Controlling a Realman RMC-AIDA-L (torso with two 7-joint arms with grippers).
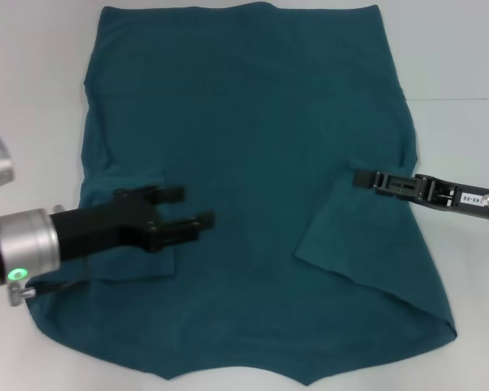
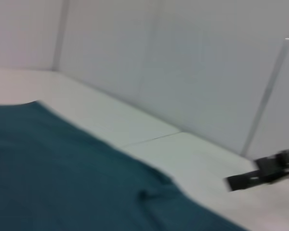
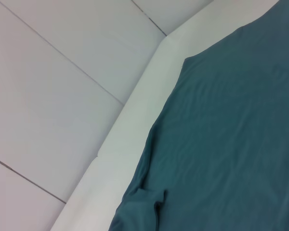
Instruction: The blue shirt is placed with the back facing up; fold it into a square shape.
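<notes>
I see the blue shirt (image 1: 253,187) spread flat on the white table (image 1: 33,81), its long axis running away from the robot: the straight hem lies at the far edge and the collar end sits nearest the body. Both sleeves are folded inward over the body of the shirt. My left gripper (image 1: 178,213) hangs over the left folded sleeve with its two black fingers spread apart, holding nothing. My right gripper (image 1: 360,178) reaches in from the right, its tip at the edge of the right folded sleeve; I cannot tell whether it is clenched or released.
</notes>
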